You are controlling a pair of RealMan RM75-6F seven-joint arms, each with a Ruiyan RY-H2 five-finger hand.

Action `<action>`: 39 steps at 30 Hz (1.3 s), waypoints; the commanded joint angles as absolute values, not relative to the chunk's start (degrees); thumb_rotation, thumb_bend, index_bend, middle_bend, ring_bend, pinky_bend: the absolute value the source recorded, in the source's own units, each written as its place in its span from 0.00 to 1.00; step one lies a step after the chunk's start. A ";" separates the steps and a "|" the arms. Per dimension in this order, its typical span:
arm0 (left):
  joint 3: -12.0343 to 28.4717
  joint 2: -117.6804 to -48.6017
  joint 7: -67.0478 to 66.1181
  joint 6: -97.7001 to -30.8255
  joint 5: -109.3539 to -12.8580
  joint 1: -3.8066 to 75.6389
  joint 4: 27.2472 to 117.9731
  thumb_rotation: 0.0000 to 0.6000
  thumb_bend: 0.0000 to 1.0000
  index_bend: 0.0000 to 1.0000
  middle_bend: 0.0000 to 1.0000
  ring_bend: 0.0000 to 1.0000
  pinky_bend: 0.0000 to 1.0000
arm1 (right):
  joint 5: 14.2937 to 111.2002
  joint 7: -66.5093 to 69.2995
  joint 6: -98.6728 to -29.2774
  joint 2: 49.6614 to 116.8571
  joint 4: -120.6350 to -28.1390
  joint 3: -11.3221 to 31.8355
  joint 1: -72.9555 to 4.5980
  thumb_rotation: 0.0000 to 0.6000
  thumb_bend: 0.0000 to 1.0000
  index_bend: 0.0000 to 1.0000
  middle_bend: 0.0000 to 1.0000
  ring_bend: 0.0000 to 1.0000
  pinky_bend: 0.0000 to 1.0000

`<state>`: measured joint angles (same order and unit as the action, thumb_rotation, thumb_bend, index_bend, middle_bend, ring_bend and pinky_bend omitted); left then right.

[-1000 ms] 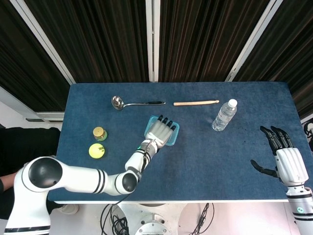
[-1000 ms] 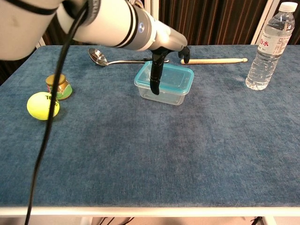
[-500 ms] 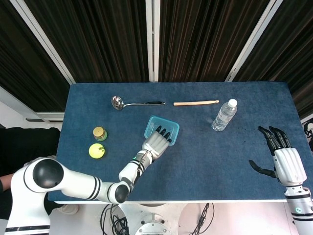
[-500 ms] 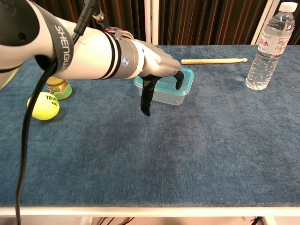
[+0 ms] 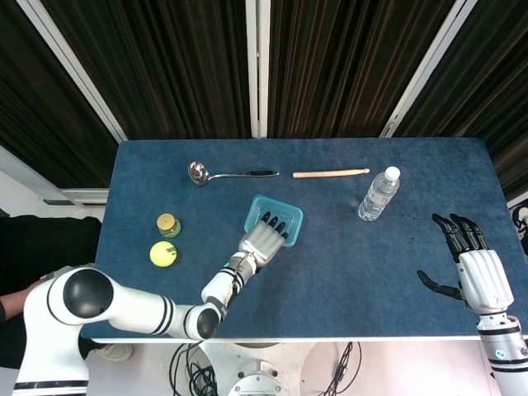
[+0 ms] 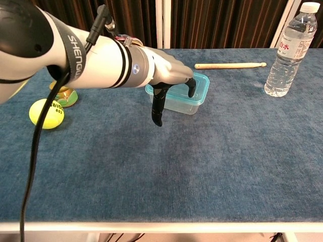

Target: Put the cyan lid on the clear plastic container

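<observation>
Already the cyan lid (image 6: 194,83) caps the clear plastic container (image 6: 177,103); left hand (image 5: 262,239) hovers empty, fingers spread; right hand (image 5: 477,268) idles splayed off the bench (image 5: 330,272).

Counter (image 6: 242,166) is covered in matt dark-blue cloth with a napped, slightly rough pile; the rectangular clear plastic container (image 6: 194,103) is smooth and see-through under its glossy cyan plastic lid (image 6: 201,85). Shiny metal ladle (image 5: 216,173), pale bare-wood stick (image 6: 230,65), clear glossy plastic water bottle (image 6: 292,48), fuzzy yellow-green felt tennis ball (image 6: 44,113). Left hand (image 6: 169,75) has a smooth satin grey shell with black fingers (image 6: 157,108); arm casing is glossy white plastic.
</observation>
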<state>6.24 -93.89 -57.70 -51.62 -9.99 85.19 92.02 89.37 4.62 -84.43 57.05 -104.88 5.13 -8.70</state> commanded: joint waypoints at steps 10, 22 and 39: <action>7.48 -90.86 -53.29 -48.93 -6.62 84.80 87.79 1.00 0.03 0.15 0.10 0.00 0.01 | 89.42 4.48 -84.70 56.95 -105.08 5.23 -8.57 1.00 0.12 0.00 0.13 0.06 0.08; 5.82 -93.07 -54.07 -45.68 -0.10 86.17 81.41 1.00 0.03 0.12 0.10 0.00 0.01 | 89.31 4.18 -84.65 56.95 -105.27 5.18 -8.46 1.00 0.12 0.00 0.13 0.06 0.08; 4.64 -92.87 -53.68 -44.77 0.61 87.17 82.26 1.00 0.03 0.12 0.11 0.00 0.01 | 89.55 3.58 -84.81 57.03 -105.68 5.07 -8.30 1.00 0.12 0.00 0.13 0.06 0.08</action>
<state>4.64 -92.99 -53.82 -44.66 0.74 87.21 82.10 89.54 3.58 -84.77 57.06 -105.67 5.07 -8.34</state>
